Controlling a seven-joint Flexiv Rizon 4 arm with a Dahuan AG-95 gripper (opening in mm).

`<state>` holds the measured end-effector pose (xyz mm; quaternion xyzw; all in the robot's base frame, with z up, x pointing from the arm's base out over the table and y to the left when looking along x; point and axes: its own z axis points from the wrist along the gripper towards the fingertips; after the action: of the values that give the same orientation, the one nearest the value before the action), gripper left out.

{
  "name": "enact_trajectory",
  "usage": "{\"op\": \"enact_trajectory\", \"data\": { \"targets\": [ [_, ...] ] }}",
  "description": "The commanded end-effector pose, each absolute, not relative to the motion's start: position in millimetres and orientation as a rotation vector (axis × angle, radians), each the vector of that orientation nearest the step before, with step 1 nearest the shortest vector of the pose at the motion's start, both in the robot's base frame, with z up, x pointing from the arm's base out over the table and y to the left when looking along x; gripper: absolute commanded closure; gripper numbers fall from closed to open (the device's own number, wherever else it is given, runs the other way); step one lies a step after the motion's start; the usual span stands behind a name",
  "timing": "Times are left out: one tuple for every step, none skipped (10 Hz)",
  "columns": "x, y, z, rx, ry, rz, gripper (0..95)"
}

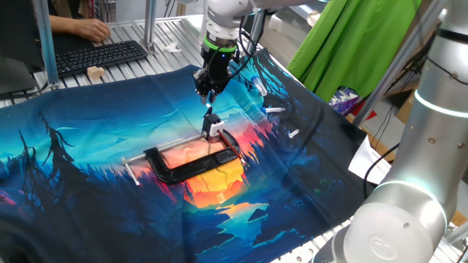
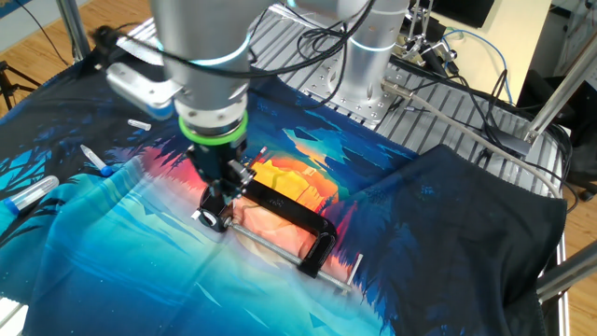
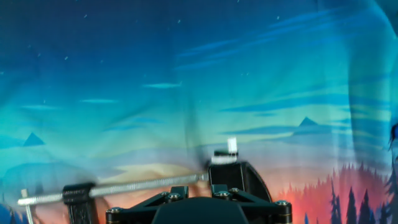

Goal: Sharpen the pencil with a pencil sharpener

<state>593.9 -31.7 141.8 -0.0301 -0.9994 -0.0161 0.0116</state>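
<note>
The pencil is a thin red stick at the pencil sharpener. The sharpener is a small whitish block held in the jaw of a big black C-clamp that lies on the printed cloth. In the other fixed view my gripper stands over the sharpener at the clamp's left end. In the hand view the sharpener sits on top of the clamp, above my gripper. The fingers appear empty.
The clamp's silver rod runs to the left. White loose bits lie on the cloth to the right. A keyboard and a person's hand are at the back left. Another arm's grey body fills the right foreground.
</note>
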Motion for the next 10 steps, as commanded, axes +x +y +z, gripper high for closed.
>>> {"op": "enact_trajectory", "data": {
  "targets": [
    [599, -35, 141, -0.084, -3.117, -0.05, 76.0],
    [602, -37, 140, -0.091, -3.114, -0.051, 76.0],
    [604, -36, 138, -0.084, -3.117, -0.054, 76.0],
    [606, -31, 136, -0.088, -3.119, -0.055, 95.0],
    [608, -25, 135, -0.092, -3.12, -0.051, 95.0],
    [610, -17, 134, -0.109, -3.119, -0.053, 95.0],
    [614, -6, 133, -0.121, -3.118, -0.055, 95.0],
    [616, 5, 129, -0.119, -3.119, -0.055, 95.0],
    [617, 10, 122, -0.118, -3.127, -0.054, 95.0],
    [619, 12, 117, -0.112, -3.133, -0.055, 95.0]
  ]
}}
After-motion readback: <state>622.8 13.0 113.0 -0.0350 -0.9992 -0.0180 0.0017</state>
